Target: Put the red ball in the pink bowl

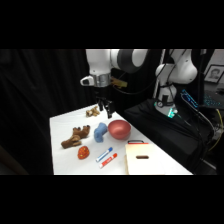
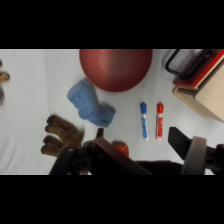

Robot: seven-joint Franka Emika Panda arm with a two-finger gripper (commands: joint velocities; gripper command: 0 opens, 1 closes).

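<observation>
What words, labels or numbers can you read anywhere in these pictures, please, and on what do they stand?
None can be read.
Blue marker: print along its white barrel, too blurred to read.
Red marker: the same, too blurred.
Black-and-white patterned boards behind the arm: patterns only, no legible text.
The pink bowl, red ball and blue object show no lettering.

Blue object, brown toy, two markers, wooden board

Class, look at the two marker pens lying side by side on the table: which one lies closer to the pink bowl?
The blue-capped marker. In both views it lies on the side toward the pink bowl, while the red-capped marker lies beyond it.
</observation>
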